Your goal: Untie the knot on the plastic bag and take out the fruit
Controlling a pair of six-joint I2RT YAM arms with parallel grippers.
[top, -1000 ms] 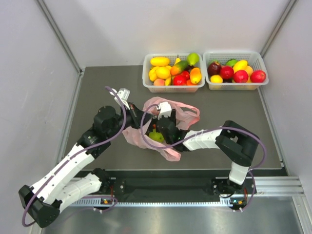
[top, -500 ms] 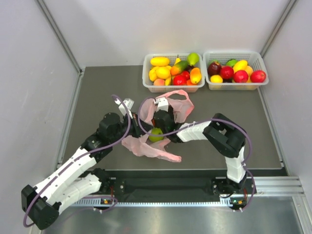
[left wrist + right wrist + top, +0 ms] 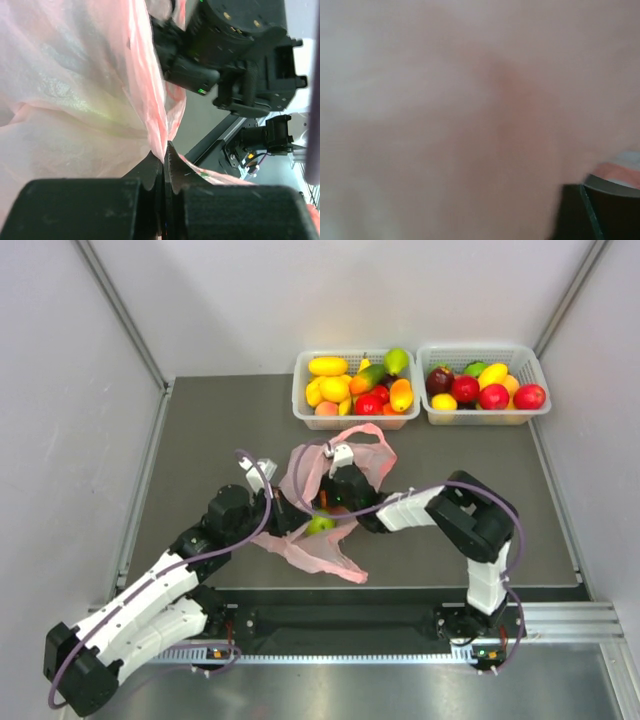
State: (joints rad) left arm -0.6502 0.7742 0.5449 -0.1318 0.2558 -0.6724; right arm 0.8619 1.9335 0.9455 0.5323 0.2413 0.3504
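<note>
Mid-table, on the dark table (image 3: 200, 440): the plastic bag (image 3: 305, 545), translucent pink and crumpled, spread between the two arms with its far handle loop reaching close to the baskets at the far edge. Left gripper (image 3: 287, 522): reaches in from the left and clenches on the bag's near-left edge; in the left wrist view, pinches a thin ridge of pink film between fingertips (image 3: 172, 165) pressed tight together, with more film fanning up and away above them. Right gripper (image 3: 330, 502): comes in from the right and sits sunk among the bag's upper folds, under an arching handle loop; cannot tell whether spread or closed, since the right wrist view gives only blurred pink film close against the lens, plus a dark corner at lower right. Of the fruit: a round green fruit (image 3: 318, 525) peeks out among the folds between the two grippers; just beyond it, a sliver of an orange fruit (image 3: 322, 502) beside the right gripper's black body. At the far edge, side by side: first white basket (image 3: 355, 421), heaped with yellow, orange, green and red pieces; second white basket (image 3: 480, 420), filled with red, yellow and green ones.
</note>
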